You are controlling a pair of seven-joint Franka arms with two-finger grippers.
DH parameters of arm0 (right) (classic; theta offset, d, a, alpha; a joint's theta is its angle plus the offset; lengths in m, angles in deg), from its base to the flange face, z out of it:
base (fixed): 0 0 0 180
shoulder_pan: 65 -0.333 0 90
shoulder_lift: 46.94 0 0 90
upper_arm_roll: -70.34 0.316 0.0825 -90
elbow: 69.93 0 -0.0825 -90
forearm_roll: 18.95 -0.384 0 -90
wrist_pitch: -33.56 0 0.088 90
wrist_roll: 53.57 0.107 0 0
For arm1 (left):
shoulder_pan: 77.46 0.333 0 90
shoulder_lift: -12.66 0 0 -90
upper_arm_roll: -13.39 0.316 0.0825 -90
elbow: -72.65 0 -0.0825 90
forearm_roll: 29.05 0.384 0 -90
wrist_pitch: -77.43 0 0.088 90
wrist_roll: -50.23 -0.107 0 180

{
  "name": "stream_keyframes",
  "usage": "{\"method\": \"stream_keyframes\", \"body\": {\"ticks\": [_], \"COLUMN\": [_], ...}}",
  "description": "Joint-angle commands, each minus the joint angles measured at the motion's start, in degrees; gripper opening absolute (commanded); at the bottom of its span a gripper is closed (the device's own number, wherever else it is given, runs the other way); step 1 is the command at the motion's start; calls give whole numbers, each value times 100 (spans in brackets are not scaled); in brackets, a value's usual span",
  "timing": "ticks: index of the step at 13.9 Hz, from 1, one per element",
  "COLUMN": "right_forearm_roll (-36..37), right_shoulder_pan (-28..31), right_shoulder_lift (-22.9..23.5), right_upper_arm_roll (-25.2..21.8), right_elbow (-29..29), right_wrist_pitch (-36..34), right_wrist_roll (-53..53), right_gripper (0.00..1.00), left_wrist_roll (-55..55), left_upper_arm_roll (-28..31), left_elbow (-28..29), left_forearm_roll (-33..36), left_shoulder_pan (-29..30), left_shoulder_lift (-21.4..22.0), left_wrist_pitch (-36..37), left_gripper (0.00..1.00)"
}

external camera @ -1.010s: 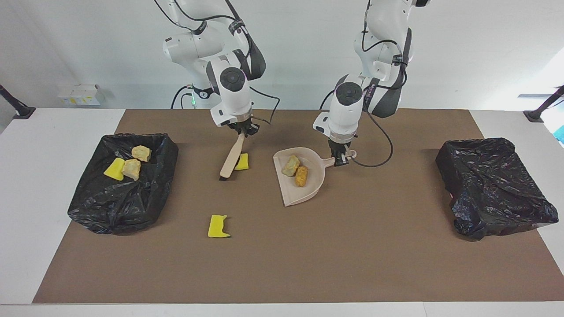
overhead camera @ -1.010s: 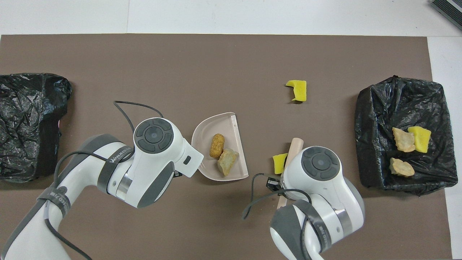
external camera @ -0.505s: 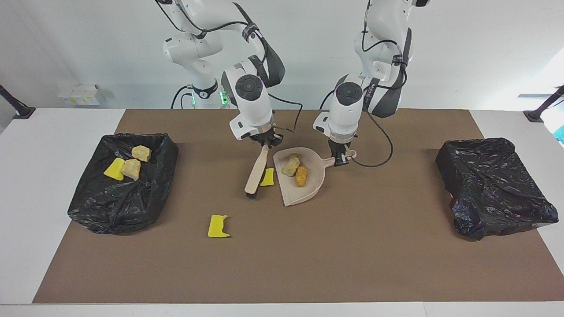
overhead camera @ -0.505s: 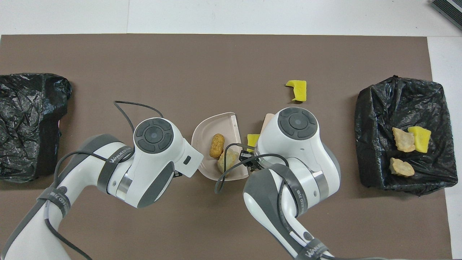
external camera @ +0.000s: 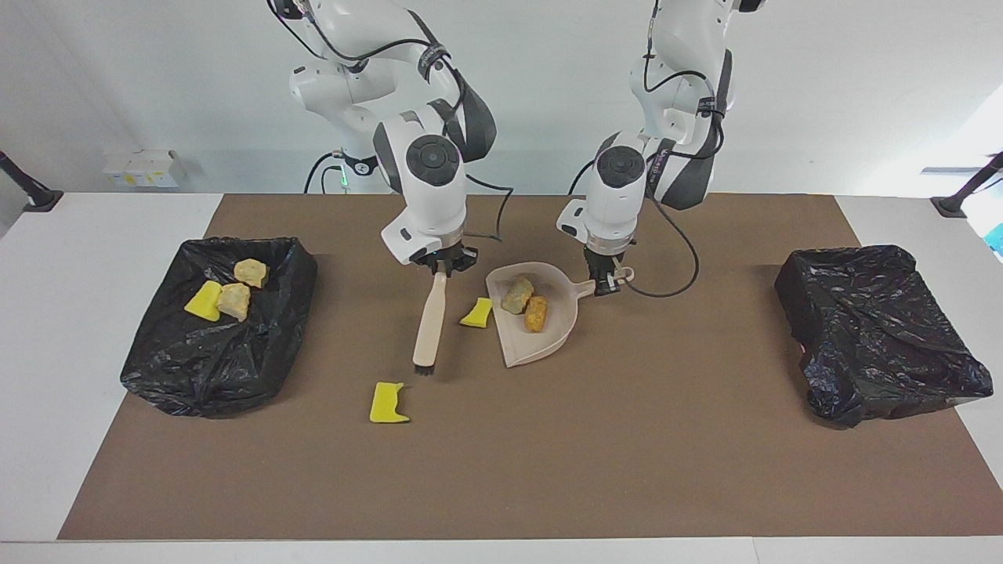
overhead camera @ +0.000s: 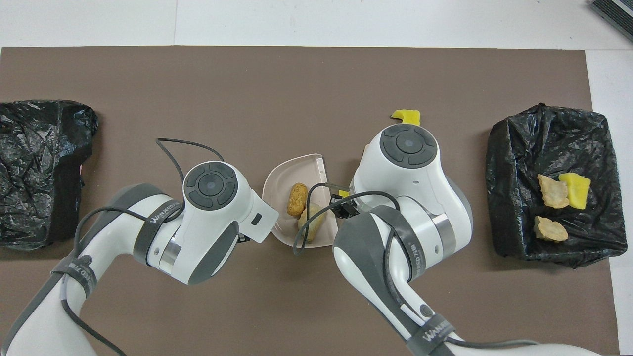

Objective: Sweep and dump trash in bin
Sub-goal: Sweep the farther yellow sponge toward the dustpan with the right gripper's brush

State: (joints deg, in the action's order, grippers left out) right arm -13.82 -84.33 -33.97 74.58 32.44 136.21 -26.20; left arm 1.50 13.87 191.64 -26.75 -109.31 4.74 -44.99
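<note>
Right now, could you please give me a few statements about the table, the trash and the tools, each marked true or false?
1. The dustpan holds two lumps. True.
2. The right tool holds the dustpan. False: it holds the brush; the left tool holds the dustpan's handle.
3. A yellow sponge piece lies on the mat beside the dustpan's mouth. True.
4. The bin at the left arm's end holds three scraps. False: those lie in the other bin.
5. Another sponge piece lies on the mat. True.
</note>
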Motion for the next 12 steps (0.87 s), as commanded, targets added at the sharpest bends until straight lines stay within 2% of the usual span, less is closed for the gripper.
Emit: {"method": "stream_keyframes", "body": {"ticks": [1, 4, 8, 12], "right_forearm_roll": [707, 1366, 2236, 2291], "right_shoulder_pan": [471, 920, 1229, 1379], "right_shoulder_lift": [91, 214, 416, 706], "right_upper_arm_roll": [42, 42, 42, 42], "right_elbow": [-139, -121, -147, -165], "right_wrist_pitch": [-96, 395, 1046, 1398], "right_wrist_roll": [-1395, -2716, -3676, -4117], "right_gripper": [0, 0, 0, 0], "left_wrist_roll": [-31, -31, -31, -31], "left_upper_arm_roll": [5, 5, 5, 5], "left_elbow": [274, 274, 274, 274], "left_forearm_roll": [77, 77, 77, 77], "left_shoulder_pan": [39, 39, 39, 39], "left_shoulder_lift": [159, 168, 159, 159], "left_wrist_pitch": [-106, -106, -106, -115], "left_gripper": [0, 0, 0, 0]}}
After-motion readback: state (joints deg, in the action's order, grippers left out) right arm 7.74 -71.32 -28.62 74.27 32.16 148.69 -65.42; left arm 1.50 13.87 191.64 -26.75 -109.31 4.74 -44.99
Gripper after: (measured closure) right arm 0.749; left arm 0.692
